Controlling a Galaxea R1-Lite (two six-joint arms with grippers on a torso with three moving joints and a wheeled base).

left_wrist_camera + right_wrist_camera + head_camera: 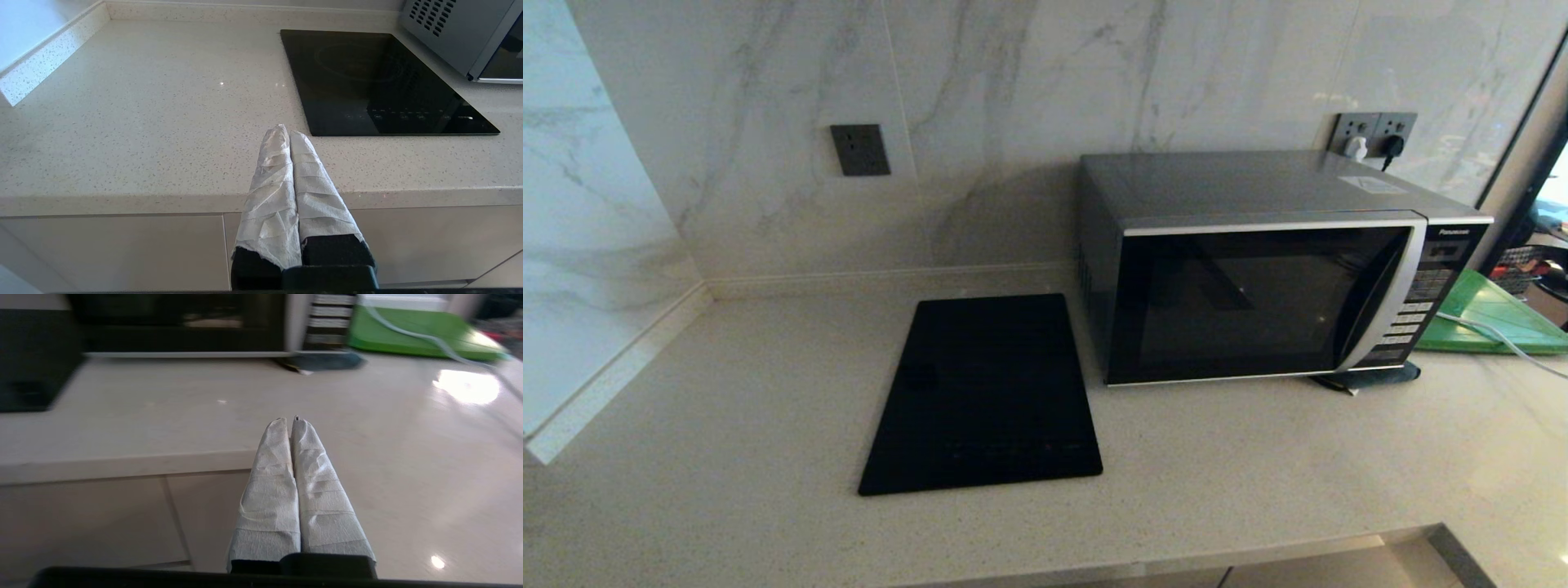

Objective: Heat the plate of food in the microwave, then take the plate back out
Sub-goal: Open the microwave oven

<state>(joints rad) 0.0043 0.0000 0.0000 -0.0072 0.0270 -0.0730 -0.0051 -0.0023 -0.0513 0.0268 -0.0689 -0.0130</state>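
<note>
Black microwave [1262, 269] door shut, facing forward, lengthwise across counter [768, 425]

**Speckled bench and its load**

A pale speckled stone bench [727, 425] runs along a marble wall. A flat black glass cooktop [984, 392] lies on it. Just beside that stands the microwave [1258, 269], door closed, with a green board [1494, 314] on its far side.
</note>
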